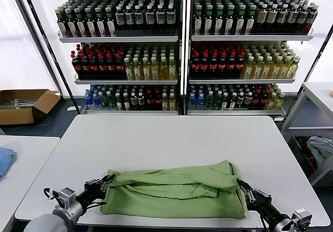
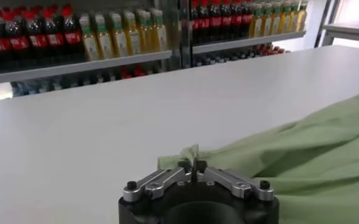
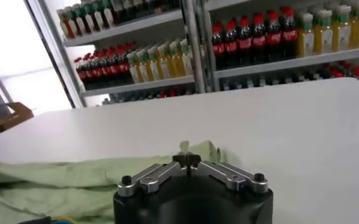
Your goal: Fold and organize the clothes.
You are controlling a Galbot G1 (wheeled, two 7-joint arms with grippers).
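Observation:
The light green T-shirt (image 1: pixel 174 190) lies folded into a long band across the near part of the white table (image 1: pixel 166 138). My left gripper (image 1: pixel 107 182) is shut on the shirt's left edge; in the left wrist view the gripper (image 2: pixel 192 166) pinches a small fold of the green fabric (image 2: pixel 301 152). My right gripper (image 1: pixel 242 186) is shut on the shirt's right edge; in the right wrist view the gripper (image 3: pixel 186 160) pinches a fabric tip, with the shirt (image 3: pixel 57 182) spreading beyond it.
Shelves of bottles (image 1: pixel 177 50) stand behind the table. A blue cloth (image 1: pixel 5 159) lies on a side table at the left. A cardboard box (image 1: pixel 23 104) sits on the floor at the left. A grey-white cloth bundle (image 1: pixel 320 149) sits at the right.

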